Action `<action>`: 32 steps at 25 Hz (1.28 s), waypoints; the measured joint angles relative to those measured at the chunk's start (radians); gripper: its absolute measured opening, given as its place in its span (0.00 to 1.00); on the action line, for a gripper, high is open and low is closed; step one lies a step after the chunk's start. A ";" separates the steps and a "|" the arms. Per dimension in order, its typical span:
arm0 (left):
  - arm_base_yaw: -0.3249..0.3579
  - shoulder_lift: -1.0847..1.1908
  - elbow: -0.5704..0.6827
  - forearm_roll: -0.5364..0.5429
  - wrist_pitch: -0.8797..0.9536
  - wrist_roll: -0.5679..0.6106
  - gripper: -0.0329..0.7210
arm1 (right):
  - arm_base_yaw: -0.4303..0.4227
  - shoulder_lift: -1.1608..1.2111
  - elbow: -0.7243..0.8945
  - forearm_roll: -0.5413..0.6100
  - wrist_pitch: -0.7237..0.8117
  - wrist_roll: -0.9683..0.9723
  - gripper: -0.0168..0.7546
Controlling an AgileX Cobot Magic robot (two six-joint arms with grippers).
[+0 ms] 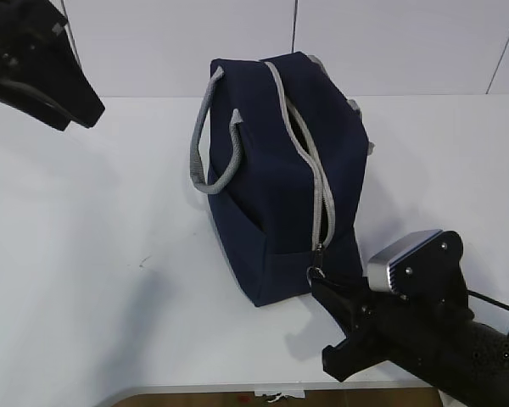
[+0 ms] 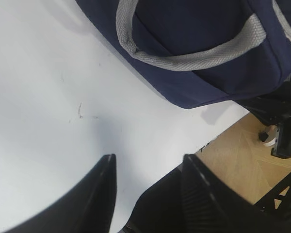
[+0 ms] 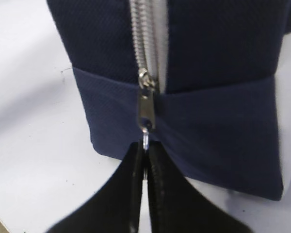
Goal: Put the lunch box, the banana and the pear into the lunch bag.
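white matte table point(image 1: 85, 280) fills most of the frame. boxy navy woven lunch bag point(image 1: 276, 170) sits centre, grey webbing handles point(image 1: 212, 140) looped on its left side. right gripper point(image 1: 316, 280), lower right, clenched on the metal ring pull point(image 3: 145, 141) of the grey zipper point(image 3: 144, 43). left gripper point(image 2: 145, 167) released, smooth black fingers point(image 2: 104, 177) parted over bare table, upper left in the exterior view.

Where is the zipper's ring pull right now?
The ring pull hangs at the near end of the lunch bag, low on its end wall, pinched in the right gripper, lower centre-right of the exterior view.
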 joint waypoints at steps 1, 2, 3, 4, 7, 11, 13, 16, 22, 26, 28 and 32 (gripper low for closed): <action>0.000 0.000 0.000 0.000 0.000 0.000 0.48 | 0.000 0.000 0.000 0.002 0.000 0.000 0.05; 0.000 0.000 0.000 0.000 0.000 -0.002 0.48 | 0.000 0.000 0.000 0.008 0.000 0.000 0.03; 0.000 0.000 0.000 0.000 0.000 -0.005 0.48 | 0.000 0.000 0.000 0.015 0.000 0.000 0.02; 0.000 0.000 0.000 0.000 0.000 -0.009 0.48 | 0.000 0.000 0.000 0.020 0.000 0.000 0.02; 0.000 0.000 0.000 0.000 0.000 -0.014 0.47 | 0.000 0.000 0.000 0.026 -0.002 0.002 0.02; 0.000 0.000 0.000 0.000 0.000 -0.016 0.47 | 0.000 0.000 0.010 0.026 -0.039 0.009 0.02; 0.000 0.000 0.000 0.000 0.000 -0.018 0.47 | 0.000 -0.011 0.030 0.026 -0.047 0.011 0.02; 0.000 0.000 0.000 0.000 0.000 -0.018 0.47 | 0.000 -0.043 0.059 0.026 -0.049 0.011 0.02; 0.000 0.000 0.000 0.000 0.000 -0.018 0.47 | 0.000 -0.117 0.085 -0.001 -0.055 0.011 0.02; -0.002 0.000 0.000 0.000 0.000 -0.018 0.47 | 0.000 -0.153 0.086 -0.012 -0.055 0.011 0.02; -0.002 0.000 0.000 0.000 0.000 -0.018 0.47 | 0.000 -0.177 0.086 -0.012 -0.053 0.011 0.02; -0.002 0.000 0.000 0.000 0.000 -0.018 0.47 | 0.000 -0.218 0.087 -0.014 -0.032 0.011 0.02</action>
